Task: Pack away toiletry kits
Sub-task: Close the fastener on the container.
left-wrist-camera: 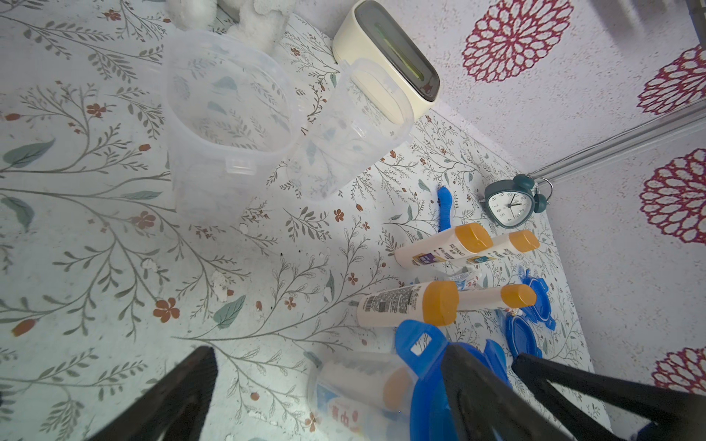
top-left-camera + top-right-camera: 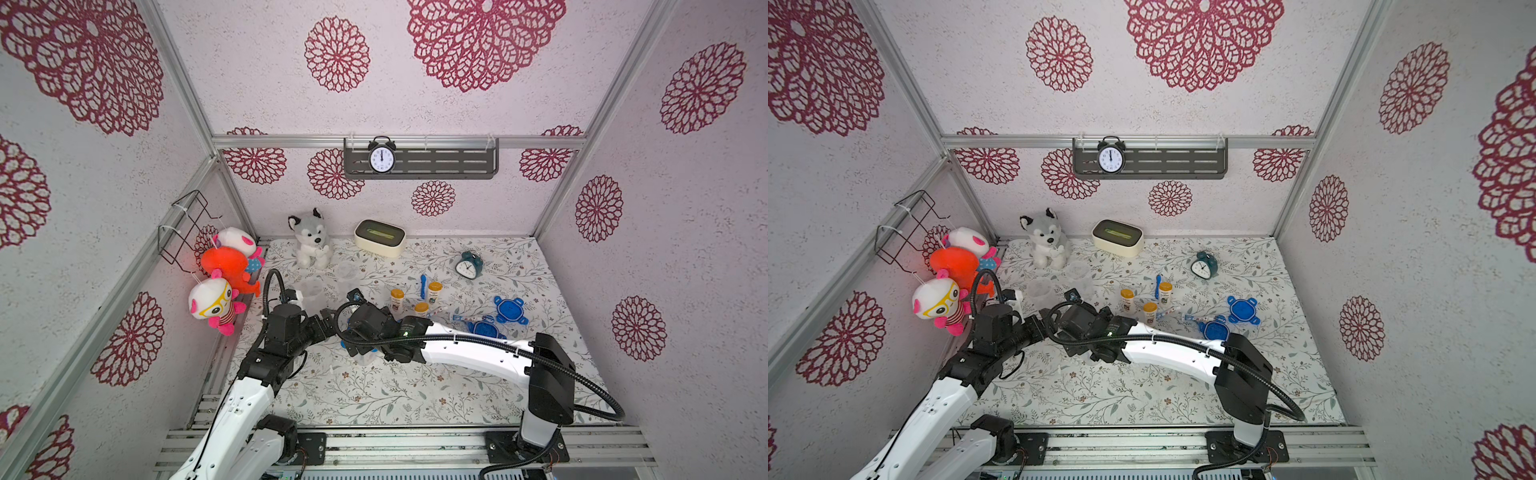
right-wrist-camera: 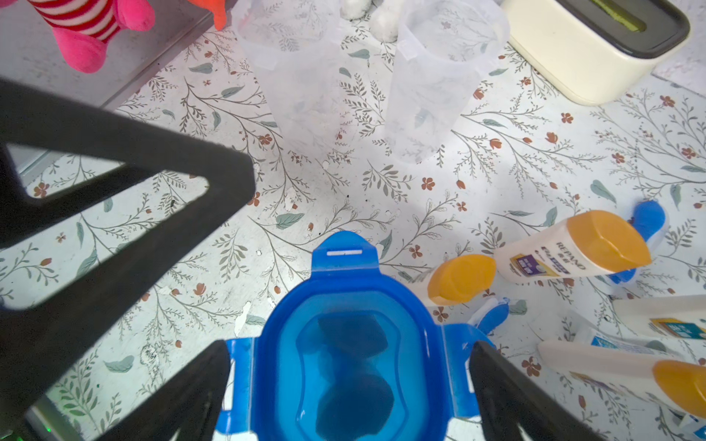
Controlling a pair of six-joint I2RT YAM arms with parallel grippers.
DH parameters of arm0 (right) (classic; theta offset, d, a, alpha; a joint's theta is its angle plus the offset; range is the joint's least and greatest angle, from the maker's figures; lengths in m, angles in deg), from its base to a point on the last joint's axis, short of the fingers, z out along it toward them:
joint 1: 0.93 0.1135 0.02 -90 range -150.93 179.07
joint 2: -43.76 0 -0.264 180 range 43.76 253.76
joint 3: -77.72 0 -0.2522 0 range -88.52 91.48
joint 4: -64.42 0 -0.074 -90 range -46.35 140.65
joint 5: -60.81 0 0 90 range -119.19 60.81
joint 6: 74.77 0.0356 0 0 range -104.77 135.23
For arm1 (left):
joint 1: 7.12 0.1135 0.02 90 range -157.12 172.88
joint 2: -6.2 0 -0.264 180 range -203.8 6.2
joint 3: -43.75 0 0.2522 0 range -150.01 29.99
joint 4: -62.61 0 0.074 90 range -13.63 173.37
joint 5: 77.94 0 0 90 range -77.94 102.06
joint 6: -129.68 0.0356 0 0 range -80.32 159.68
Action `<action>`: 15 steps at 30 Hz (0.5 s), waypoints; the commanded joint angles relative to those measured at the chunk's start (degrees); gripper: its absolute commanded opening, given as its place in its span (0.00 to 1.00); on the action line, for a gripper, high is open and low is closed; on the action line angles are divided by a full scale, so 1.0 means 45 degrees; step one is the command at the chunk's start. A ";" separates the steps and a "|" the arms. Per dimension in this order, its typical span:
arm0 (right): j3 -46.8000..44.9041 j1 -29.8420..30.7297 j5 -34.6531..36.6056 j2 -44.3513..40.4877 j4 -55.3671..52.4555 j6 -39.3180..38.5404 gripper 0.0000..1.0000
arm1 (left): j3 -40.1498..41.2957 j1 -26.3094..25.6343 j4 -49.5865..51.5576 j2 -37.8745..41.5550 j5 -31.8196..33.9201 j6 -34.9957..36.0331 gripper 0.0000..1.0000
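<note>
A clear cup [image 1: 355, 385] holding a white bottle and a toothpaste tube stands under a blue tabbed lid [image 3: 344, 275]. My right gripper [image 3: 350, 345] hangs open straight above that lid, a finger beside each side tab. My left gripper [image 1: 328, 355] is open too, with the cup between its fingers, nearer one of them. Several white bottles with orange caps [image 2: 397, 299] stand just right of the arms, with a blue toothbrush [image 2: 423, 284] and a toothpaste tube [image 2: 461, 318]. Two empty clear cups [image 2: 347, 272] stand behind the grippers. Two loose blue lids [image 2: 510, 309] lie further right.
A cream tissue box [image 2: 379, 237] and a husky plush [image 2: 311, 239] sit at the back. A teal alarm clock [image 2: 469, 264] stands at the back right. Plush toys [image 2: 224, 282] hang on the left wall close to the left arm. A wall shelf [image 2: 457, 160] carries a black clock.
</note>
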 commanded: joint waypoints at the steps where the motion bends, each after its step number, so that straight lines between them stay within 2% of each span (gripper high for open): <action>1: -0.0035 -0.0074 -0.0249 -0.0166 0.0312 0.0195 0.99 | 0.0147 0.0144 -0.0299 0.0175 0.0025 0.0050 0.96; 15: 0.0214 -0.0108 -0.0280 0.0185 -0.0175 0.0163 0.99 | 0.0186 0.0148 -0.0284 0.0293 0.0003 0.0048 0.96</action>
